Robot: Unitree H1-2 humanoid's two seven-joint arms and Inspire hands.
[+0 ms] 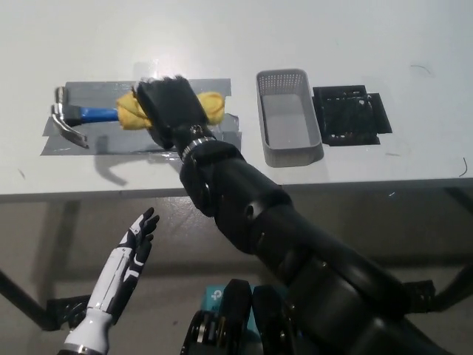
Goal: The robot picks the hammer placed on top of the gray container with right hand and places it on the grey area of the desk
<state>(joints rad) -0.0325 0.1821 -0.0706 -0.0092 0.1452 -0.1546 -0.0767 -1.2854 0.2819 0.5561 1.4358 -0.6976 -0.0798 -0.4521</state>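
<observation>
right hand: closed, arm outstretched | left hand: fingers spread, low

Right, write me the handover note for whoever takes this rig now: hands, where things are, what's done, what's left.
Right hand: shut on the hammer by its yellow grip, over the grey taped area of the desk.
Left hand: open, resting below the desk edge at lower left.
Gray container: empty, right of the tape, beside a black mat.
Done: hammer lifted off the container and carried to the tape.
Left: whether it already rests on the tape can't be told; set it down, release, withdraw.
</observation>
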